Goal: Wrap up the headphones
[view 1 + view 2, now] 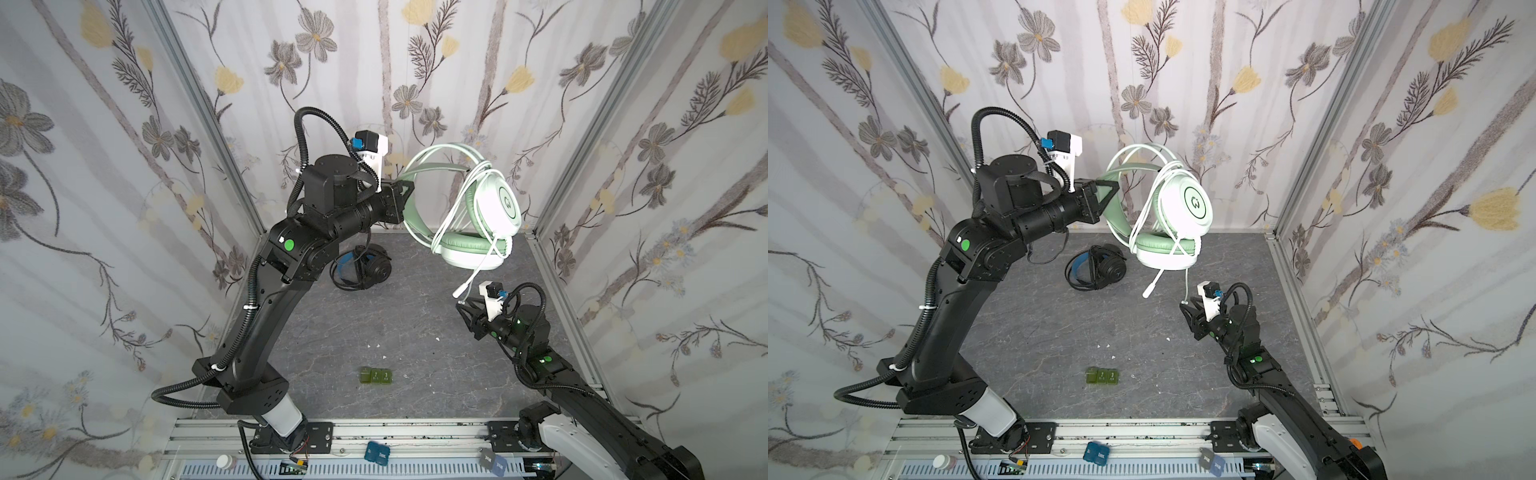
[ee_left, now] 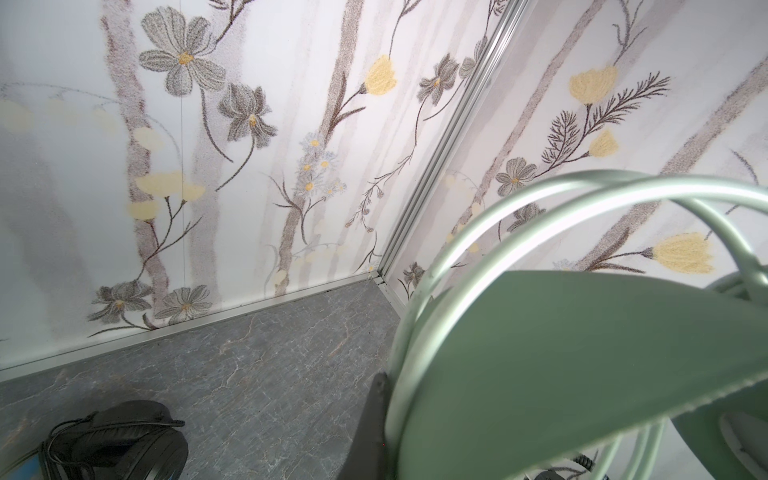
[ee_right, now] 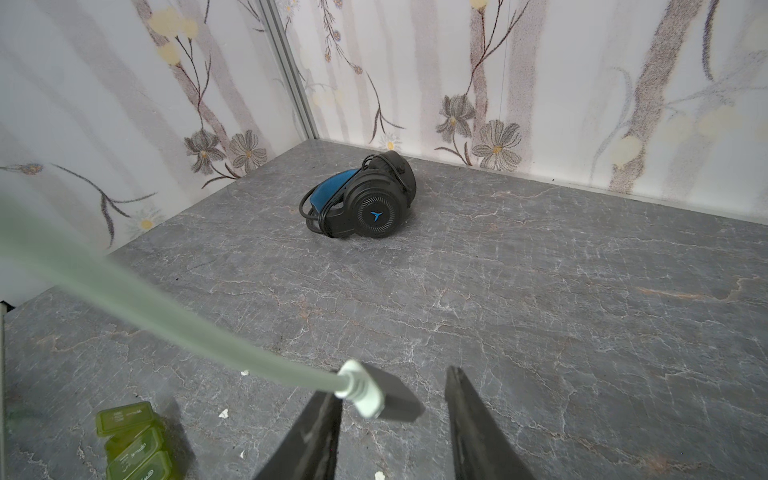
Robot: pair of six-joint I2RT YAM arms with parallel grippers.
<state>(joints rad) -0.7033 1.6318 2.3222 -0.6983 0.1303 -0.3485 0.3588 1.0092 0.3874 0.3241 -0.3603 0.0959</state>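
Observation:
The pale mint-green headphones hang in the air at the back. My left gripper is shut on their green headband. One dark finger presses against the band; the other is hidden behind it. Whitish-green cable is looped around the band and earcups. Its loose end drops to my right gripper, which is open. The plug rests against one fingertip. The black headphones lie on the table with their cable coiled round them.
Small green cases lie near the table's front, with white scraps scattered behind them. Blue and grey cases sit on the front rail. Flowered walls close in the back and both sides.

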